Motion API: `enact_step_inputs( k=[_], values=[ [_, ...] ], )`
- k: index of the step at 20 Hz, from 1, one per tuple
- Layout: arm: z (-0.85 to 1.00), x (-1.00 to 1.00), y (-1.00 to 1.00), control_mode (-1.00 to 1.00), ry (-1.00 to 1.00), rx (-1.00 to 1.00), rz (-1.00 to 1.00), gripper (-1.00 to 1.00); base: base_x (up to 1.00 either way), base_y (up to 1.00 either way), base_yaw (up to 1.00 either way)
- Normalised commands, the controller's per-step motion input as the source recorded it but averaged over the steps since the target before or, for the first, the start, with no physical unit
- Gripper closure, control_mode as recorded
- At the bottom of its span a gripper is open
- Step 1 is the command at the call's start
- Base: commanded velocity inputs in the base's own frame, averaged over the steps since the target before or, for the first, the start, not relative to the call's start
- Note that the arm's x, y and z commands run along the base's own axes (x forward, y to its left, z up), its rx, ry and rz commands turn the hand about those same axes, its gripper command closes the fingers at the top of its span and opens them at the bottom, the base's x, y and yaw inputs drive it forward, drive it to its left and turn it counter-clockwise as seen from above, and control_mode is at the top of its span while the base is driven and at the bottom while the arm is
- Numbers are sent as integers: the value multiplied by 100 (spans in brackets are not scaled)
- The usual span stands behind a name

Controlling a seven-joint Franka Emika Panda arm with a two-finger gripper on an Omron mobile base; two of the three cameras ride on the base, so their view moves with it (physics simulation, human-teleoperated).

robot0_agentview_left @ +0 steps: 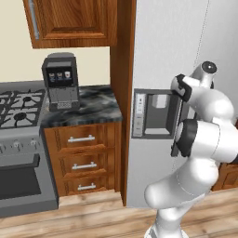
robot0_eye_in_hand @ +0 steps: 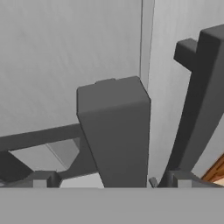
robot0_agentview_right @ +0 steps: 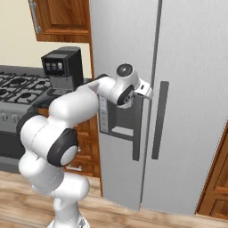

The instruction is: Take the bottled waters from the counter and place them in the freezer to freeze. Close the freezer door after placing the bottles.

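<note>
The freezer door (robot0_agentview_right: 124,44) is a tall light-grey panel, and it stands slightly ajar. Its dark bar handle (robot0_agentview_right: 136,133) runs down beside the centre seam. My gripper (robot0_agentview_right: 145,92) is at the top end of that handle. In the hand view the handle's top (robot0_eye_in_hand: 113,127) stands between the two fingertips (robot0_eye_in_hand: 41,180) of my gripper (robot0_eye_in_hand: 109,181). The jaws are wide apart and do not clamp the handle. The dark marbled counter (robot0_agentview_left: 97,104) lies left of the freezer (robot0_agentview_left: 162,46). The bottled waters are out of view.
A black coffee machine (robot0_agentview_left: 61,81) stands on the counter beside a grey gas stove (robot0_agentview_left: 18,111). The neighbouring door carries a second dark handle (robot0_agentview_right: 160,120), seen close on the right in the hand view (robot0_eye_in_hand: 197,100). A dispenser recess (robot0_agentview_left: 155,114) is set in the freezer door. Wooden cabinets (robot0_agentview_left: 69,21) hang above.
</note>
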Motion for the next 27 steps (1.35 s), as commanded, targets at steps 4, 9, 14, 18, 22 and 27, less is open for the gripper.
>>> enact_step_inputs(
  k=[4,9,14,18,22,27],
  values=[
    [0,42,0,-100,0,0,0,-100,0,0,0],
    [0,47,0,-100,0,0,0,-100,0,0,0],
    [0,46,0,-100,-1,0,0,-100,0,0,0],
    [0,43,0,-100,-5,0,0,-100,0,0,0],
    [-2,37,0,-100,-9,0,0,-100,0,0,0],
    [-1,33,0,-100,-8,0,0,-100,0,0,0]
  ],
)
